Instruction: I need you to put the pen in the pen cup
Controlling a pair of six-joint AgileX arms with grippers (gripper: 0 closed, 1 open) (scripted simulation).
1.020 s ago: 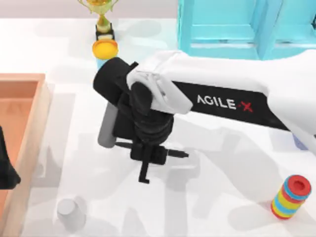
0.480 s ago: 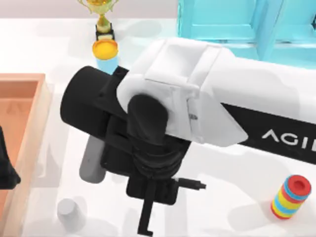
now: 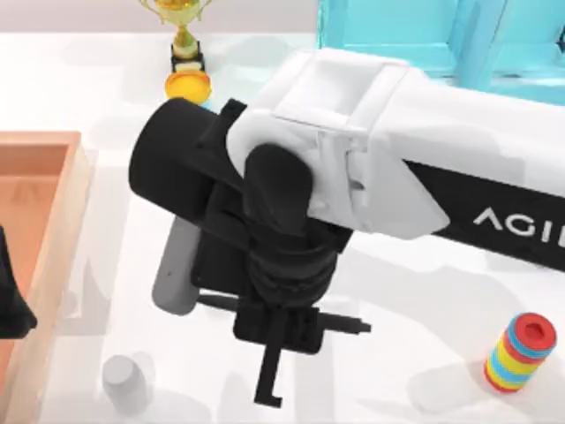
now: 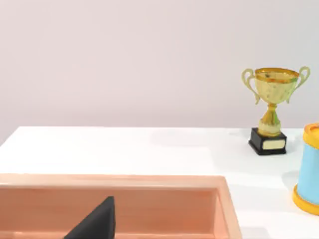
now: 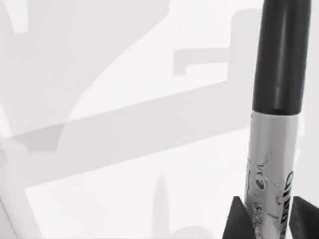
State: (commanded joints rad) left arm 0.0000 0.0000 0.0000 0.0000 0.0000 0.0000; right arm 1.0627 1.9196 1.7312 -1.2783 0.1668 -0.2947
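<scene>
Right gripper (image 5: 264, 219) above mid-bench (image 3: 415, 362), jaws closed on the pen (image 5: 276, 99), which is held clear of the surface. Left arm parked at the left edge over the orange tray (image 3: 40, 203); its jaw state cannot be told. Grey cup (image 3: 124, 382) near front edge.

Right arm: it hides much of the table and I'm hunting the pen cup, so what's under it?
White table around it; the rest is covered. The right pincer grips the pen.

White table (image 3: 106, 79) — trophy (image 3: 184, 31), grey cup (image 3: 126, 383), ring stack (image 3: 522, 352), orange tray (image 3: 46, 230) on it.
</scene>
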